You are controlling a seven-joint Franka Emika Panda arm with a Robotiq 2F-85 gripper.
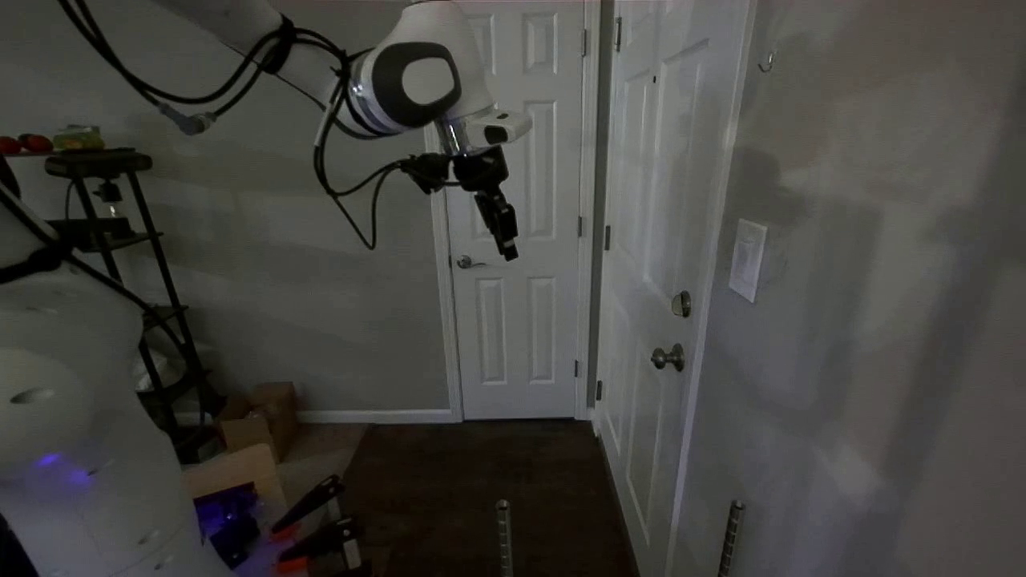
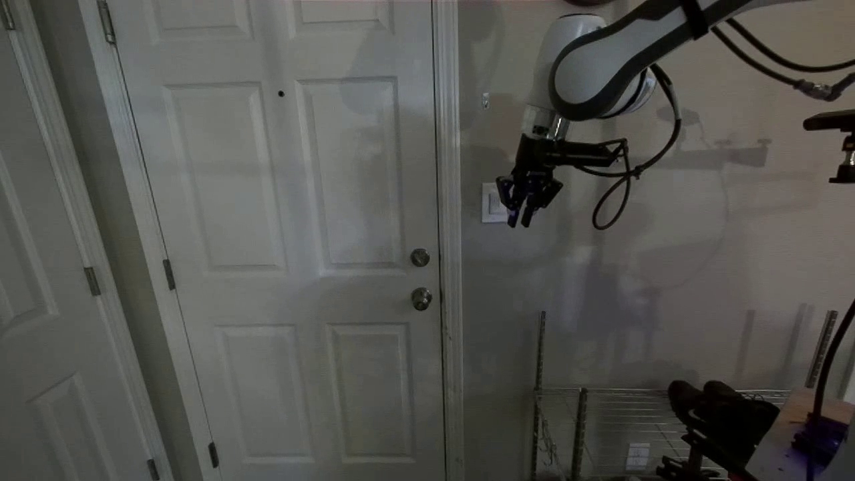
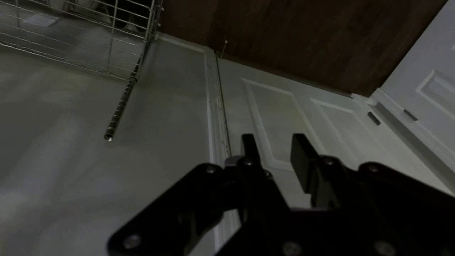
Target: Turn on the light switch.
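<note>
- Wrist view: the gripper [image 3: 273, 140] stands with fingers parted and nothing between them.
- Step in hand (judged): approach to the switch [image 1: 749, 260]; pressing not yet started.
- Next move should bring the fingers together, advance to the wall [image 1: 866, 336], then press the switch.
- Switch location: on the wall, right of frame in an exterior view, well apart from the gripper [image 1: 510, 255] at upper centre.
- In an exterior view, right of centre, the gripper partly covers the switch [image 2: 490, 207]; depth between them is hard to judge there.

Dim | soft shadows across wall [image 1: 850, 377] | wrist view: tool [image 3: 274, 144] dark, soft-edged
</note>
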